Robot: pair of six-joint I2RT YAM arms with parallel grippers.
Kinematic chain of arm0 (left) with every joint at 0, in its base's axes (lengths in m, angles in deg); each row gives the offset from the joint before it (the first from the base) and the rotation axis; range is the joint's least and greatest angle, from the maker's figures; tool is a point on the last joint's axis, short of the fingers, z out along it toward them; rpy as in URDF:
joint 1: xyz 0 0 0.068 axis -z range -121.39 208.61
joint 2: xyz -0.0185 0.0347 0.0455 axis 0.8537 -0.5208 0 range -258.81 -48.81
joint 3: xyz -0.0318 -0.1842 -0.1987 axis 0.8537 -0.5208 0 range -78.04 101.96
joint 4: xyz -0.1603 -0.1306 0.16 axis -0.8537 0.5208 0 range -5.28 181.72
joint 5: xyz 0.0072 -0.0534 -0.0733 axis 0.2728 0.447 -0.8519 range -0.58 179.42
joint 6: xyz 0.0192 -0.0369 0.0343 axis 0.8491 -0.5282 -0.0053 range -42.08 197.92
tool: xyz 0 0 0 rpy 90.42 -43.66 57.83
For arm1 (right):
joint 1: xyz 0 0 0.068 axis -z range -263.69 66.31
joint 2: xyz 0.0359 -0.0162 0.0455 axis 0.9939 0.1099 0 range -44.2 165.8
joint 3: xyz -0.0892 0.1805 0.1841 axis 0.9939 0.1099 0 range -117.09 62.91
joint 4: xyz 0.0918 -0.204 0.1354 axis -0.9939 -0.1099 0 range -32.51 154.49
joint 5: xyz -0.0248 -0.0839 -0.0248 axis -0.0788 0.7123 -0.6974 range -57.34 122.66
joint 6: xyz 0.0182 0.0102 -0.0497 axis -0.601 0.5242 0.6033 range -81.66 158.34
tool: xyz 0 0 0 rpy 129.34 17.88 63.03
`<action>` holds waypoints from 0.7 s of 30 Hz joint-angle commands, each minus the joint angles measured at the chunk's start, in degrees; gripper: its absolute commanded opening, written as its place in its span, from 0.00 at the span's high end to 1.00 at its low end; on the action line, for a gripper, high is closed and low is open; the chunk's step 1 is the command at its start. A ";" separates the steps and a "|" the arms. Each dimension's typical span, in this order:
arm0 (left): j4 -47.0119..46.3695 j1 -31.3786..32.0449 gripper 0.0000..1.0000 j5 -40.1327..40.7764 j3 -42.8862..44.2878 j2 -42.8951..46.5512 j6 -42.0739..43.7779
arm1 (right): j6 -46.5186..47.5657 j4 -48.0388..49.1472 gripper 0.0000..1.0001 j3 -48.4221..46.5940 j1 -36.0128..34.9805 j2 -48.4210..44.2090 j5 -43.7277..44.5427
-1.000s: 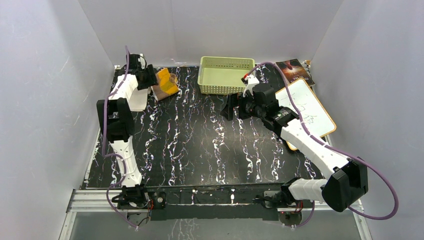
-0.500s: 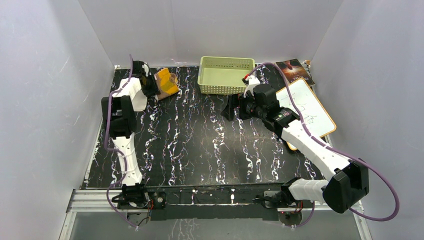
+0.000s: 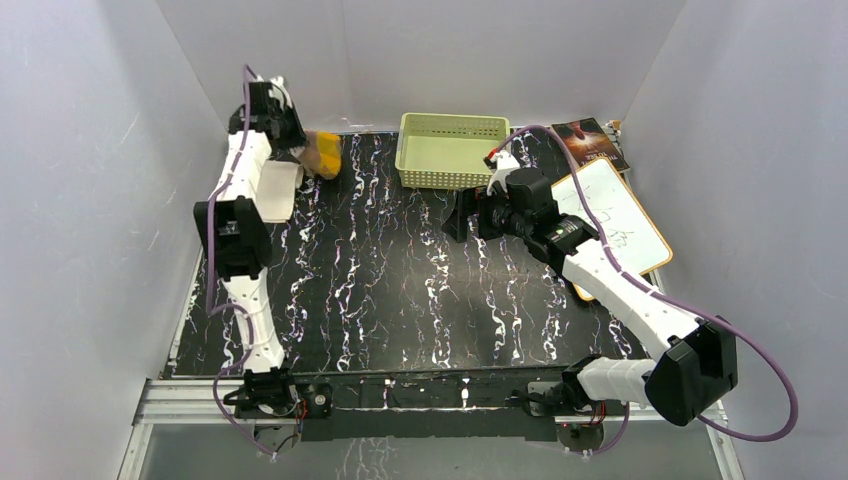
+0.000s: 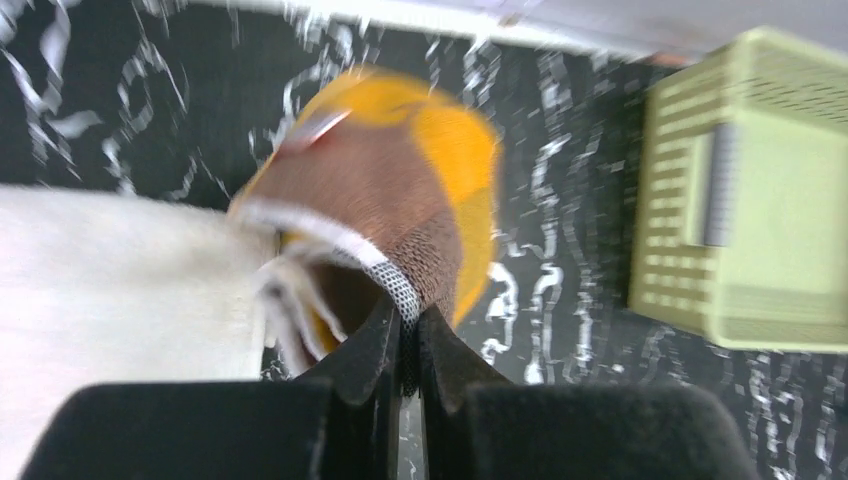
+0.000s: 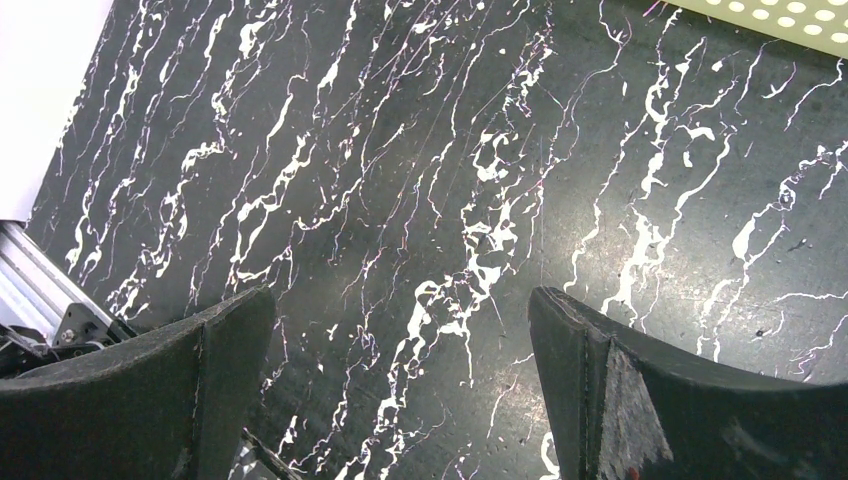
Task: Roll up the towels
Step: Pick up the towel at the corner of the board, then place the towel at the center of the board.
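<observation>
**LEFT FINGERS CLAMPED ON YELLOW TOWEL – STATUS AT 11 O'CLOCK CORNER**

1. Left arm. The left fingers [image 4: 388,345] are pressed together on a white-meshed edge of the mustard-yellow and brown towel [image 3: 326,155]. One second earlier they stood apart beside this towel. Half a second earlier they were partly closed against it. The wrist is now higher and closer to the back wall than before.

2. Yellow towel. It sits at the 11 o'clock corner of the worktop [image 3: 400,290]. Earlier it lay spread and fairly flat. It is now bunched into a rounded lump hanging from the fingers. The wrist view is blurred, so contact with the worktop cannot be confirmed.

3. Cream-white towel [image 3: 276,190]. It lies along the left edge at 10 o'clock, just beside the yellow towel. Its position matches the earlier frames.

4. Right arm. The right fingers [image 3: 458,218] are spread wide and hold nothing. They hover over bare worktop at about 1 o'clock, just in front of the basket [image 3: 404,150]. No change from one second ago.

5. Other items. The green basket stands at 12 o'clock. The whiteboard [image 3: 615,215] lies at 2 o'clock, with a book [image 3: 590,140] behind it. All are unmoved.
</observation>
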 commanded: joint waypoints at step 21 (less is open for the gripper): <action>-3.98 4.06 0.06 -0.26 -43.81 46.66 5.29 | -0.43 5.08 0.02 -0.70 -0.01 -0.74 6.58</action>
